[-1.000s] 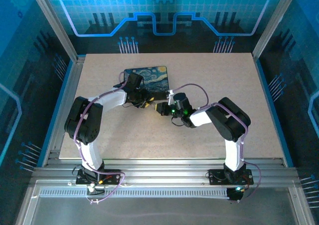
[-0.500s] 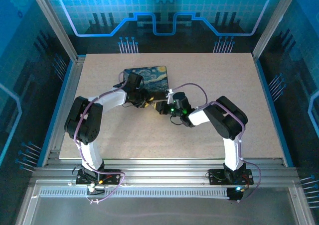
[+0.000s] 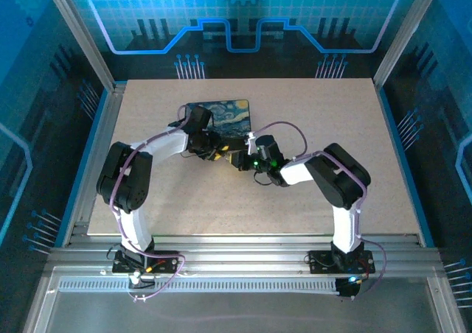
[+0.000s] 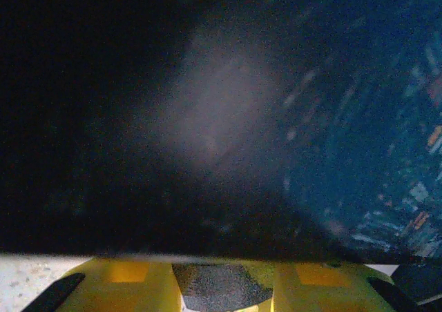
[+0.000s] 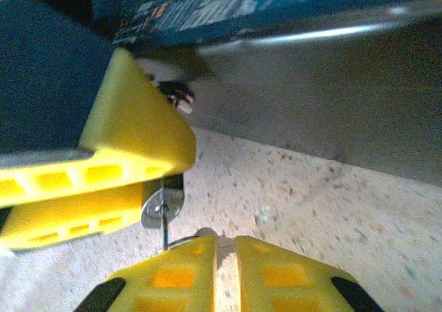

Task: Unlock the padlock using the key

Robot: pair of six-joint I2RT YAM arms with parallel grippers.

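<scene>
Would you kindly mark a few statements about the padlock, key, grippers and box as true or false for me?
1. The right gripper has its fingers closed together. True.
2. The key lies loose on the table. False: it sticks out of the right gripper toward the padlock.
3. The left gripper holds the padlock. True.
4. The box sits at the table's right edge. False: it lies left of centre, toward the far side.
5. The two grippers are far apart. False: they meet just in front of the box.
</scene>
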